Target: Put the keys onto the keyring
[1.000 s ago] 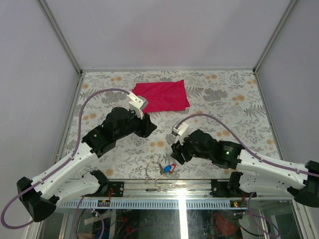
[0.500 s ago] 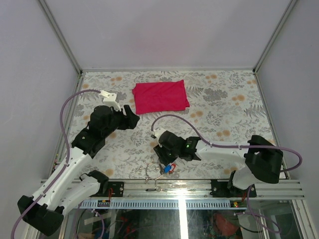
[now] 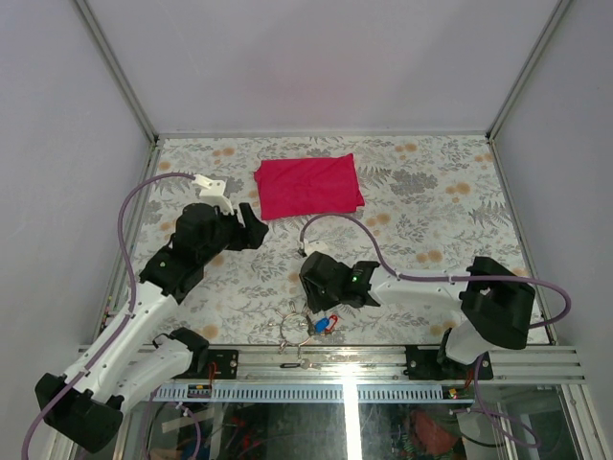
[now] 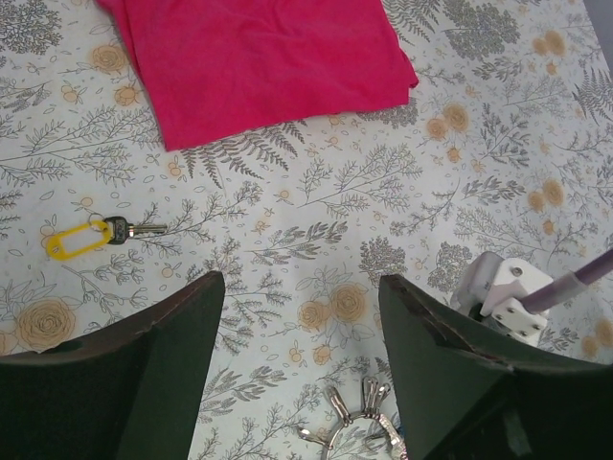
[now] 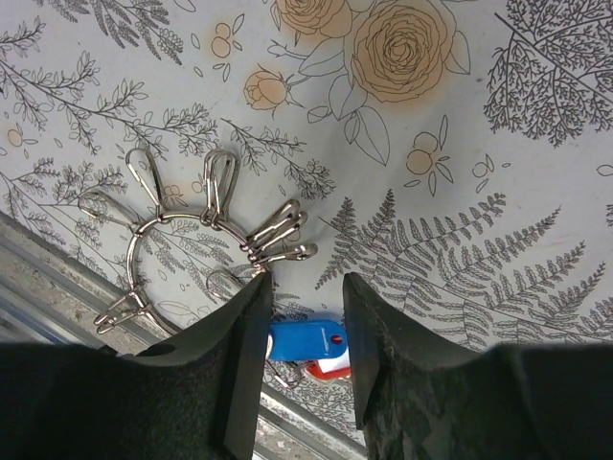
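Observation:
The keyring (image 3: 294, 329) is a silver wire ring carrying several metal clips, lying near the table's front edge. It also shows in the right wrist view (image 5: 144, 235) and at the bottom of the left wrist view (image 4: 359, 426). A blue-headed key (image 5: 306, 340) lies over a red-headed one (image 5: 330, 369) just right of the ring; from above they are small blue (image 3: 320, 325) and red (image 3: 332, 319) dots. My right gripper (image 5: 302, 287) (image 3: 314, 303) is open, its jaws straddling the blue head just above it. My left gripper (image 4: 297, 297) (image 3: 251, 225) is open and empty, well behind and to the left.
A red cloth (image 3: 308, 185) lies flat at the back centre and shows in the left wrist view (image 4: 259, 57). A key with a yellow tag (image 4: 75, 240) lies on the floral table left of my left gripper. The metal front rail (image 3: 345, 362) runs just beyond the keyring.
My left arm drew back to the left, off the cloth's corner. My right arm swung left and down to the keys, then shifted slightly right.

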`<state>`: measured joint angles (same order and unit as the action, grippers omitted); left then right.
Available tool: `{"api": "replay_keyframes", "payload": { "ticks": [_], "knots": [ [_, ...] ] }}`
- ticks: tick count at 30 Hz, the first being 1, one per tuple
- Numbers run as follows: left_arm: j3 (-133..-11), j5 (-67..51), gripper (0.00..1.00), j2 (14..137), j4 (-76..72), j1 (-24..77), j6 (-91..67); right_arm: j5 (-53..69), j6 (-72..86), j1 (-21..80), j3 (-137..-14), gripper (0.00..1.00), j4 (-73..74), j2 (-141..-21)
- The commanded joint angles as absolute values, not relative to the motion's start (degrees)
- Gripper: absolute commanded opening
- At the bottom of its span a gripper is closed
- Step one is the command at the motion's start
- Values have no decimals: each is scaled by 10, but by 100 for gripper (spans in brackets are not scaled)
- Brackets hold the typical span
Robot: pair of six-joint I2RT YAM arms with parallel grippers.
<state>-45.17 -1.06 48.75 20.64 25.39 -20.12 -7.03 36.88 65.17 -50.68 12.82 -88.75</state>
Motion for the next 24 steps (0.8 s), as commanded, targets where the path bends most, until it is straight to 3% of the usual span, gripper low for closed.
{"api": "replay_keyframes", "payload": {
  "ticks": [1,24],
  "knots": [
    [-453,-16,68,491,192,251,-188,-91,412,647,-550,41,145,-922],
    [-456,-34,68,496,207,251,-137,-140,454,646,-599,40,174,-950]
  ]
}}
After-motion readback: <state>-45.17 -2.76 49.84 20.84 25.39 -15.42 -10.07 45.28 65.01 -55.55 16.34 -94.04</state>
